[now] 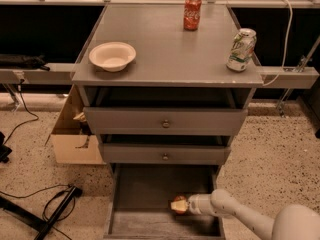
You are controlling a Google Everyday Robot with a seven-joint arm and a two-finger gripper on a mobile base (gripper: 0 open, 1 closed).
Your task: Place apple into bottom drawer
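Observation:
The bottom drawer (145,189) is pulled out under the cabinet, showing its grey inner floor. My gripper (178,205) reaches in from the lower right on a white arm and sits low over the drawer floor, right of its middle. It is shut on the apple (183,201), of which only a small red-brown patch shows between the pale fingers (175,206). I cannot tell whether the apple touches the floor.
On the cabinet top stand a red cola can (192,13), a green-and-white can (241,49) and a pale bowl (112,55). Two knobbed drawers (165,122) overhang the bottom one. A cardboard box (75,141) and cables (47,206) lie to the left.

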